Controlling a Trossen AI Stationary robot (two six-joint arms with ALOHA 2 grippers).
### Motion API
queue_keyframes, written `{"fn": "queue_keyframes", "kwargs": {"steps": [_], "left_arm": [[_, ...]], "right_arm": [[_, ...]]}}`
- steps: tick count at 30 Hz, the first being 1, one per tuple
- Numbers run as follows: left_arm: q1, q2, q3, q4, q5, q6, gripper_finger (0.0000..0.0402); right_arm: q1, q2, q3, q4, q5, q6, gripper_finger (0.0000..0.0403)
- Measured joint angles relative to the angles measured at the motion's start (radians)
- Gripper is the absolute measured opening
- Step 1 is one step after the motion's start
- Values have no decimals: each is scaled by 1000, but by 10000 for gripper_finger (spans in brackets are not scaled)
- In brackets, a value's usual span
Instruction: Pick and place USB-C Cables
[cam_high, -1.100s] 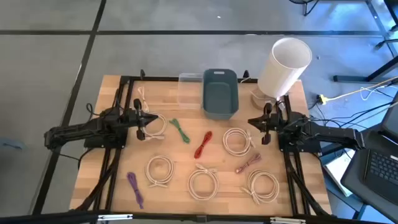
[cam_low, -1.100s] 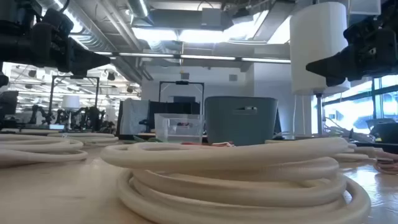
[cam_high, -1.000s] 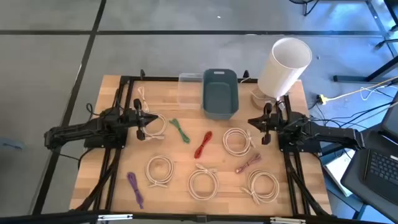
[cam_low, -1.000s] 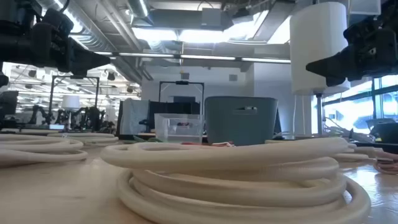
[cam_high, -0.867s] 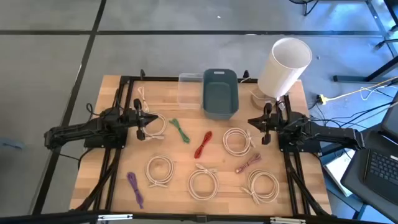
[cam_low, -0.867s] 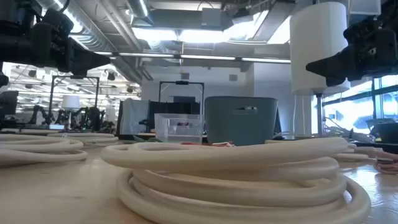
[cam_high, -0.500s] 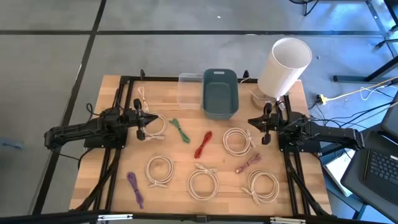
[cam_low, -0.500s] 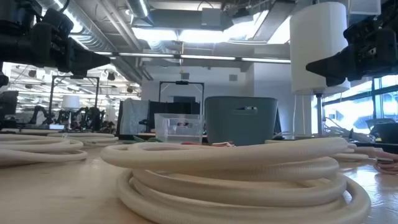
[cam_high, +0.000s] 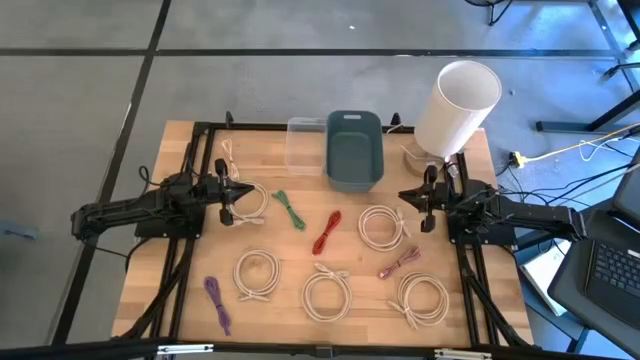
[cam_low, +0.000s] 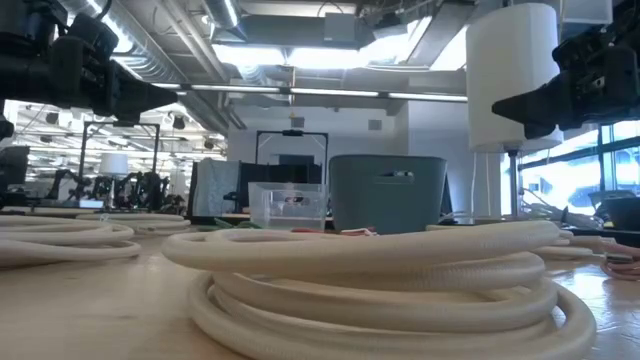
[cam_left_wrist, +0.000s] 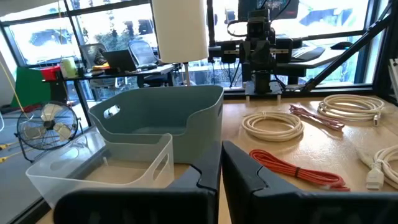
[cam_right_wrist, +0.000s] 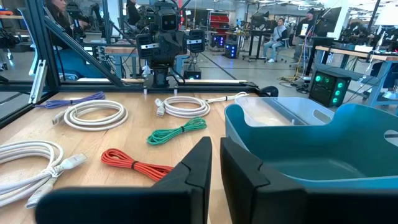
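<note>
The left claw hangs over the left side of the worktop, clenched and empty. A white coil lies right under its tip.

A little to the left of it, the purple bundle lies near the front edge. Going right comes a second coil, and the green bundle farther back. The clear box and the blue bin stand at the back. In the middle lie the red bundle and a third coil. Next come a fourth coil, the pinkish bundle and a fifth coil. I count 5 coils for sure.

The right claw hangs over the right side, just beside the fourth coil. Its fingers are almost together, with only a thin gap, and it holds nothing.

I think the cables are light, soft and bendy. A coil may sag or come loose when lifted. It looks best to pinch a coil across its stacked loops, and a bundle at its tied middle.
</note>
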Motion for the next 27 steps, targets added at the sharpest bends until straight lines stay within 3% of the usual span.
{"fn": "queue_keyframes", "kwargs": {"steps": [27], "left_arm": [[0, 0, 0, 19, 0, 34, 7]], "right_arm": [[0, 0, 0, 0, 0, 0, 37]]}}
